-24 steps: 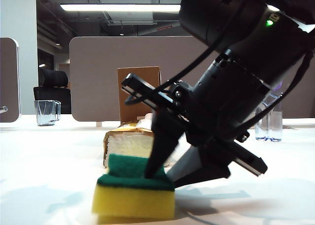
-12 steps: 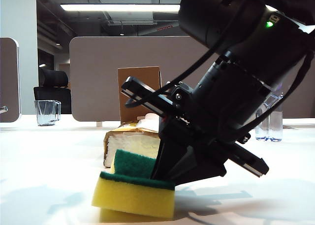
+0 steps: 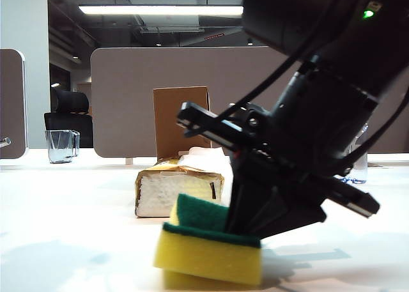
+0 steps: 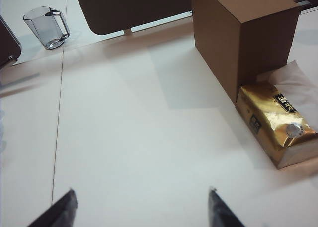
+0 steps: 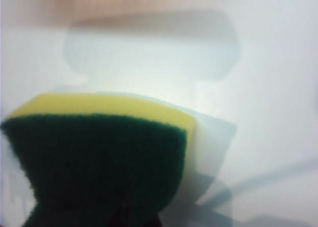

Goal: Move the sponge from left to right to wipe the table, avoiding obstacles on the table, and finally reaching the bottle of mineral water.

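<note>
Near the front of the white table, right gripper is pinched tight into the green top of the sponge, which sits in front of the tissue pack and cardboard box. Left gripper hangs above bare table, jaws wide, empty. Judgement: press the sponge flat, slide it right, steer clear of pack and box. Bottle of mineral water mostly hidden behind the arm. Surface smooth, glossy; glass mug far back; office partitions, ceiling strip lights

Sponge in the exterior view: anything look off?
Yes. The sponge is tilted and its green top is pinched into a fold where the right hand grips it. The left hand hangs open, clear of it.
</note>
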Available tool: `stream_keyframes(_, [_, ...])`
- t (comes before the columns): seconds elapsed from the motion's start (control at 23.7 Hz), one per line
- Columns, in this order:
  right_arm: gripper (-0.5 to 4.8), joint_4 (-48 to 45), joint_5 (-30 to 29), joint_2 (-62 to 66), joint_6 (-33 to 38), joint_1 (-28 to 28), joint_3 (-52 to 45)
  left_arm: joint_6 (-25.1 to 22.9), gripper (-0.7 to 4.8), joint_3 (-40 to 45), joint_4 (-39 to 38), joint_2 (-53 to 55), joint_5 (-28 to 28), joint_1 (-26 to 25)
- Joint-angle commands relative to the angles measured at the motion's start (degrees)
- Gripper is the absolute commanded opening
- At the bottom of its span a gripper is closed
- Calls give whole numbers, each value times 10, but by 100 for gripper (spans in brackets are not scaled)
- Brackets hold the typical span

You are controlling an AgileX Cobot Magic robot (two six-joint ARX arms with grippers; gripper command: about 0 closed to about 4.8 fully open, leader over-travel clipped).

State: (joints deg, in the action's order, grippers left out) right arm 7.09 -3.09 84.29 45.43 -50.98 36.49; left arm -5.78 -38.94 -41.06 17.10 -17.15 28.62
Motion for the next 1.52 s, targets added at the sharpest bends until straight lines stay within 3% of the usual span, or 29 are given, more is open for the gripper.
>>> stream_keyframes(0.04, [-10, 74, 23, -2, -16, 17, -7, -2, 340, -3, 5, 0, -2, -1])
stream_keyframes(1.52, [-9, 186, 53, -64, -113, 120, -9, 2, 331, -3, 8, -7, 22, -1])
